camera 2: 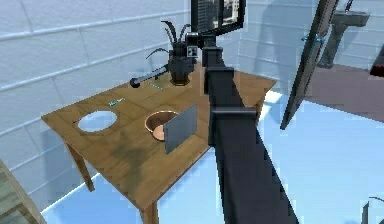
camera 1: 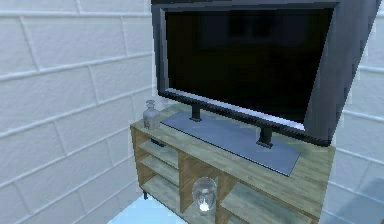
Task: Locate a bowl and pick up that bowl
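The forward view looks at a wooden TV stand (camera 1: pixel 310 165) against a white brick wall (camera 1: pixel 60 80); a small grey vase (camera 1: pixel 151 113) stands at the 9 o'clock end of the stand's top; a big dark television (camera 1: pixel 250 60) rests at the vase's 3 o'clock; a clear glass jar (camera 1: pixel 205 193) sits in an open shelf at the television's 6 o'clock. The arm side view looks at a different piece of furniture, a wooden table (camera 2: pixel 120 165); a white plate (camera 2: pixel 98 121) lies toward its 9 o'clock side; the bowl (camera 2: pixel 160 123), copper-brown with a pale inside, stands near the table's middle at the plate's 3 o'clock; a grey upright slab (camera 2: pixel 181 130) is just beside the bowl at its 3 o'clock; the dark arm (camera 2: pixel 235 130) rises toward 12 o'clock; the gripper (camera 2: pixel 172 70) is at the bowl's 12 o'clock, above the table's far part, with dark spiky leaves (camera 2: pixel 172 35) behind it; I cannot tell how its fingers are set or whether it has hold of anything.
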### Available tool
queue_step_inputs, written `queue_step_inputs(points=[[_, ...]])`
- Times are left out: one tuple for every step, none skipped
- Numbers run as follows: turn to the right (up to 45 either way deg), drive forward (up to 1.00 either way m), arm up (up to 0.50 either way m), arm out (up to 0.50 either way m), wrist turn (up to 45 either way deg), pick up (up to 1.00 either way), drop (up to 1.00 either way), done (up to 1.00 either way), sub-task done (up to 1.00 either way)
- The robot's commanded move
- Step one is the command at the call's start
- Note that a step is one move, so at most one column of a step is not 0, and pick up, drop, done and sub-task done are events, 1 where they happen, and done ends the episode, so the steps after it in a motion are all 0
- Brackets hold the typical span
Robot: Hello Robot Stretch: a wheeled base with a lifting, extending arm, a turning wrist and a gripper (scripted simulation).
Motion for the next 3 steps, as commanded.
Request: queue_step_inputs(points=[[0.0, 0.0, -0.26, 0.0, 0.0, 0.0, 0.0, 0.0, 0.0], [0.0, 0.0, 0.0, 0.0, 0.0, 1.0, 0.0, 0.0, 0.0], [0.0, 0.0, 0.1, 0.0, 0.0, 0.0, 0.0, 0.0, 0.0]])
